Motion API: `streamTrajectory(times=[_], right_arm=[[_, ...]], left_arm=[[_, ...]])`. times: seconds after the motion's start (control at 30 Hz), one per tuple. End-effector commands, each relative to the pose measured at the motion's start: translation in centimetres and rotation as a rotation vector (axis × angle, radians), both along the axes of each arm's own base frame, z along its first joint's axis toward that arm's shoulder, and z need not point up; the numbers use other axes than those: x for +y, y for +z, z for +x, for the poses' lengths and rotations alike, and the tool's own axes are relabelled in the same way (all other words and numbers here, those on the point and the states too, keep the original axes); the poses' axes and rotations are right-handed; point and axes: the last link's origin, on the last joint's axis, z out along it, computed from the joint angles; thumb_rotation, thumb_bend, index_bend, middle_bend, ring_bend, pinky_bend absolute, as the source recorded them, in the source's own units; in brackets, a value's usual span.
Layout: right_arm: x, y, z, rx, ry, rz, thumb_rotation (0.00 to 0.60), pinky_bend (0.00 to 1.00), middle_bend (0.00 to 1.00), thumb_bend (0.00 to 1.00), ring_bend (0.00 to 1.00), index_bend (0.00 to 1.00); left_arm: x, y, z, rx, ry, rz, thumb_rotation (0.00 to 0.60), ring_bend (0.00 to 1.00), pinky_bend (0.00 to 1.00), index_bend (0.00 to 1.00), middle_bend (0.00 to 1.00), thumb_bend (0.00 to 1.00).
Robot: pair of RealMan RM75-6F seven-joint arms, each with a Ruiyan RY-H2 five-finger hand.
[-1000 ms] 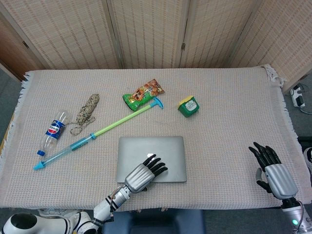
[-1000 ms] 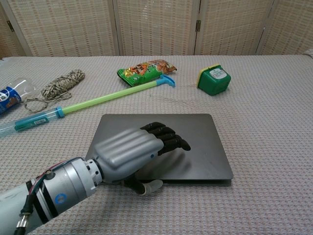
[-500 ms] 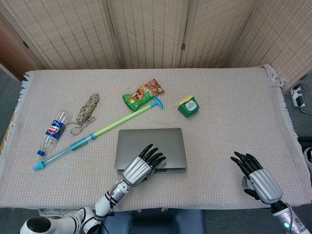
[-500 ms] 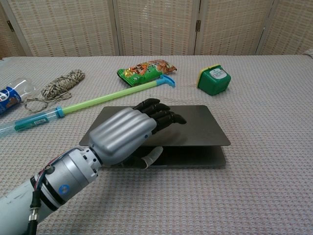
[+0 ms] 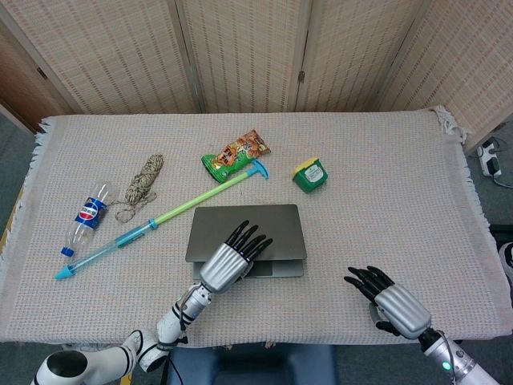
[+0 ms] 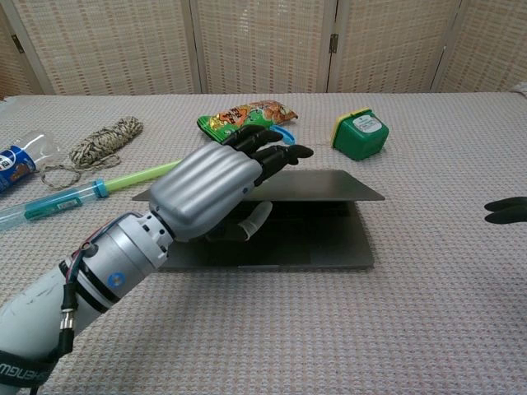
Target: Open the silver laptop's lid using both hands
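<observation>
The silver laptop lies near the table's front edge with its lid [image 5: 276,220] raised partway off the base [image 5: 280,269]. My left hand [image 5: 232,261] grips the lid's front edge, fingers on top and thumb underneath, as the chest view shows at the left hand [image 6: 216,186], lid [image 6: 333,186] and base [image 6: 317,249]. My right hand [image 5: 393,305] hovers over the cloth to the right of the laptop, fingers spread, holding nothing. Only its fingertips [image 6: 506,210] enter the chest view.
Behind the laptop lie a long green and blue tube [image 5: 160,220], a snack bag [image 5: 237,155] and a small green box [image 5: 309,175]. A twine bundle [image 5: 143,180] and a plastic bottle [image 5: 86,218] sit far left. A folding screen stands behind the table.
The lid went from flat and closed to partly raised as my left hand lifted its front edge. My right hand moved left, closer to the laptop.
</observation>
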Motion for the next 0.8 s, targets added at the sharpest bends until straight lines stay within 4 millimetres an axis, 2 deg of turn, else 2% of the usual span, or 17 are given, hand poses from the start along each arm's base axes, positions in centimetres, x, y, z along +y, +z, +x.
streamTrajectory(times=[0.03,0.23,0.57,0.8], right_arm=[[-0.4,-0.8,0.8,0.009,0.026,0.036,0.6,0.0,0.0,0.89,0.06,0.0],[-2.0,-2.9,2.2,0.055,0.064,0.103,0.6,0.0,0.0,0.93,0.03,0.0],[-6.3,-7.3,6.5,0.045,0.108,0.194,0.6,0.0,0.0,0.93,0.01,0.0],[-8.5,-10.1,8.9,0.058,0.144,0.222,0.6,0.0,0.0,0.93,0.01,0.0]], left_arm=[[0.5,0.4,0.2,0.0,0.003,0.012,0.6,0.08,0.0,0.12,0.22,0.66],[0.8,0.8,0.4,0.014,0.012,0.02,0.6,0.07,0.0,0.1,0.2,0.66],[1.0,1.1,0.7,0.027,0.011,0.028,0.6,0.06,0.0,0.1,0.2,0.66],[1.2,0.9,0.8,0.041,0.017,0.028,0.6,0.06,0.0,0.1,0.2,0.66]])
